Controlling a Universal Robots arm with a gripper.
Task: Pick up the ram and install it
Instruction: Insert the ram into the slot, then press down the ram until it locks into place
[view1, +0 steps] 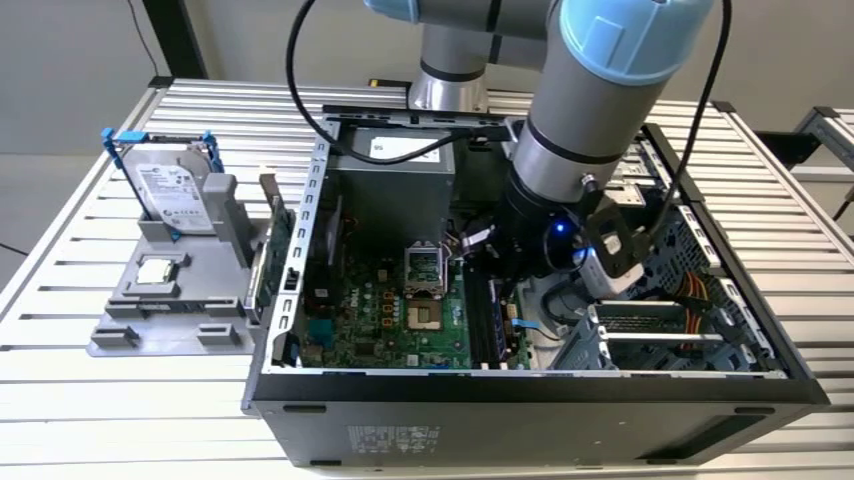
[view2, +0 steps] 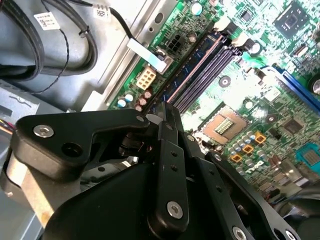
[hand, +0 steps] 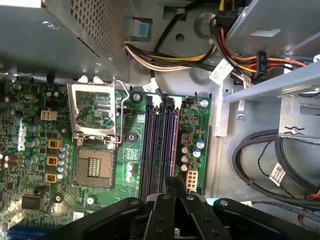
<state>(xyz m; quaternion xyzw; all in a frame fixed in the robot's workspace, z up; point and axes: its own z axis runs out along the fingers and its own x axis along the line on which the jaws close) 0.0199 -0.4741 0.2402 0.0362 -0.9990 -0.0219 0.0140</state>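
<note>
The hand (hand: 172, 187) is inside the open computer case (view1: 534, 390), low over the motherboard (hand: 100, 125), its fingers pressed close together with their tips about midway along the black memory slots (hand: 159, 145). The ram (view2: 192, 67) appears to stand in the slot nearest the case wall, a dark blue stick on edge; whether the fingers pinch it or merely touch it cannot be told. Judged step: seating. Pressing it home calls for even downward force along the slot line. Outside the case, a hard drive (view1: 174, 195) stands in a grey holder (view1: 167, 315) near the tabletop's (view1: 80, 400) edge at the exterior view's left.
</note>
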